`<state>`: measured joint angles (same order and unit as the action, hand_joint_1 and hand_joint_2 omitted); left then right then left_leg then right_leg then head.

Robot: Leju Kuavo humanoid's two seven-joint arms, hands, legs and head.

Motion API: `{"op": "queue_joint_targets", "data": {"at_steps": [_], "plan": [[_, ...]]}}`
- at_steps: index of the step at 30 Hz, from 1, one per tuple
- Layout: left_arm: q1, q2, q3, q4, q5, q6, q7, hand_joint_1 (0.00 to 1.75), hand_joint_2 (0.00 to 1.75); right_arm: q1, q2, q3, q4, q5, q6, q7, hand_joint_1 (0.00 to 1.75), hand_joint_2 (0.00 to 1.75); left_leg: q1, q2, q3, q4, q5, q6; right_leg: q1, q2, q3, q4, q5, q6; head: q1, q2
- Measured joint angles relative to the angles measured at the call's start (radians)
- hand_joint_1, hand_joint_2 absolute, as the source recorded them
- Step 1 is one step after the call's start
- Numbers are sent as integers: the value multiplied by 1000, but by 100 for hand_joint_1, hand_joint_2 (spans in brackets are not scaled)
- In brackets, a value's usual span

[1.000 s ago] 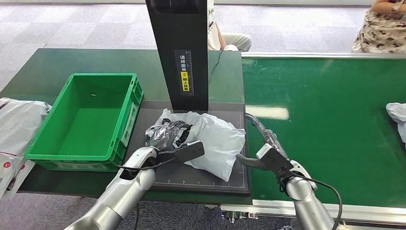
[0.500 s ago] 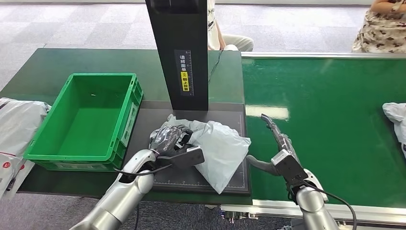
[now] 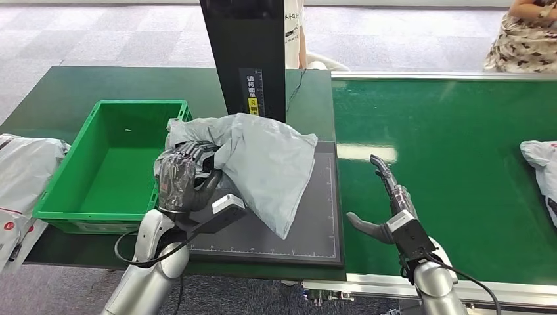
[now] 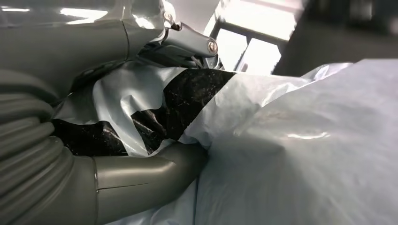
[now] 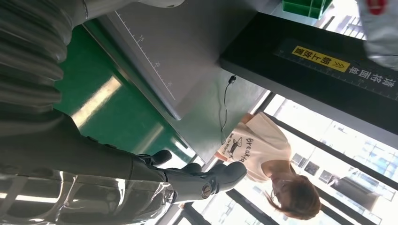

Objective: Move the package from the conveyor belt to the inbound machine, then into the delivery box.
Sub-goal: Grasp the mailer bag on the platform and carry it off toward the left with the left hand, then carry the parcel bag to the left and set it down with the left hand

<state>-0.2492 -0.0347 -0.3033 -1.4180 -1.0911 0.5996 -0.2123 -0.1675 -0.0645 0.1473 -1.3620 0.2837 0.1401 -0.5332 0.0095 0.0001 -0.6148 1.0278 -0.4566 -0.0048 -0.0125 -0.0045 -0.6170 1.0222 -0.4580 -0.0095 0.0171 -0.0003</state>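
Observation:
A pale grey plastic package (image 3: 263, 164) hangs lifted above the dark scale plate (image 3: 315, 230) of the inbound machine, gripped at its crumpled left end by my left hand (image 3: 184, 180). In the left wrist view the package (image 4: 300, 154) bulges against my thumb and fingers (image 4: 141, 183), which clamp its folded film. The black scanner column (image 3: 253, 65) rises behind it. My right hand (image 3: 387, 210) hovers over the green conveyor belt (image 3: 460, 164), fingers spread and holding nothing; the right wrist view shows the hand (image 5: 187, 178) open too. The green delivery box (image 3: 59, 210) sits to the left.
Another pale package (image 3: 538, 164) lies at the belt's right edge. Grey mail bags (image 3: 20, 177) are piled left of the green box. A person in a white shirt (image 5: 253, 150) stands behind the machine; a person in a patterned garment (image 3: 522, 39) is at the far right.
My left hand has raised the package off the scale plate and carried it left, towards the green box. My right hand has drawn back over the belt and opened. The far package drifted slightly left.

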Motion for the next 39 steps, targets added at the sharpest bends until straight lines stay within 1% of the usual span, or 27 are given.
{"op": "queue_joint_targets", "data": {"at_steps": [4, 9, 13, 15, 18, 22, 28, 29, 30, 32, 33, 34, 39], "plan": [[4, 10, 77, -49, -46, 1, 52, 175, 175, 14, 2, -2, -11, 0, -4, -1, 0, 175, 0, 0, 0, 0, 0, 0, 0, 0, 0, 0, 0, 0, 0, 0], [-1, 45, 163, -36, -77, -32, 139, 175, 175, 34, 6, -3, -27, 3, 8, 0, 0, 175, 0, 0, 0, 0, 0, 0, 0, 0, 0, 0, 0, 0, 0, 0], [-26, 77, 225, 33, -137, -93, 238, 175, 175, 46, 6, -3, -35, 9, 10, 1, 0, 175, 0, 0, 0, 0, 0, 0, 0, 0, 0, 0, 0, 0, 0, 0], [-57, 92, 257, 85, -168, -135, 284, 175, 175, 46, 6, -3, -35, 14, 13, 3, 0, 175, 0, 0, 0, 0, 0, 0, 0, 0, 0, 0, 0, 0, 0, 0], [-116, 115, 303, 163, -198, -174, 330, 175, 175, 37, 7, -3, -36, 21, 21, 11, 0, 175, 0, 0, 0, 0, 1, 0, 0, 1, 0, 1, 0, -1, 0, 0], [-165, 147, 364, 241, -188, -180, 350, 175, 175, 19, 13, -1, -31, 21, 24, 19, 0, 175, 0, 1, 0, 0, 1, -1, 0, 2, 0, 1, 0, -1, 0, 0], [-172, 179, 450, 296, -93, -108, 311, 175, 175, 7, 16, 8, -21, 21, 24, 20, 0, 175, 0, 1, 0, 0, 0, -1, 0, 2, -1, 1, -1, -1, 0, 0], [-172, 182, 463, 303, -79, -101, 304, 170, 175, 5, 16, 10, -20, 21, 24, 21, 0, 175, 0, 1, 0, 0, -1, -2, 0, 2, -1, 0, -1, -1, 0, 0], [-173, 185, 474, 309, -69, -98, 298, 139, 175, 3, 16, 11, -18, 21, 24, 21, 0, 175, 0, 1, 0, 0, -1, -2, 0, 1, -1, 0, -1, -1, 0, 0], [-173, 187, 488, 320, -60, -107, 290, 53, 175, -1, 16, 12, -13, 21, 23, 22, 0, 175, 0, 0, 0, 0, -1, -2, 0, 1, -1, 0, -1, -1, 0, 0], [-173, 187, 491, 324, -60, -115, 287, 14, 175, -4, 16, 12, -10, 21, 23, 22, 0, 175, 0, 0, 0, 0, -1, -2, 0, 1, -1, 0, -1, -1, 0, 0], [-173, 187, 492, 328, -61, -125, 284, 1, 175, -7, 16, 14, -7, 21, 23, 22, 0, 175, 0, 0, 0, 0, -1, -2, 0, 1, -1, 0, -1, -1, 0, 0], [-173, 176, 492, 341, -73, -151, 276, 0, 175, -21, 16, 20, 8, 19, 23, 21, 0, 175, 0, 1, 0, 0, -1, -2, 0, 1, 0, 0, -1, -1, 0, 0]]}}
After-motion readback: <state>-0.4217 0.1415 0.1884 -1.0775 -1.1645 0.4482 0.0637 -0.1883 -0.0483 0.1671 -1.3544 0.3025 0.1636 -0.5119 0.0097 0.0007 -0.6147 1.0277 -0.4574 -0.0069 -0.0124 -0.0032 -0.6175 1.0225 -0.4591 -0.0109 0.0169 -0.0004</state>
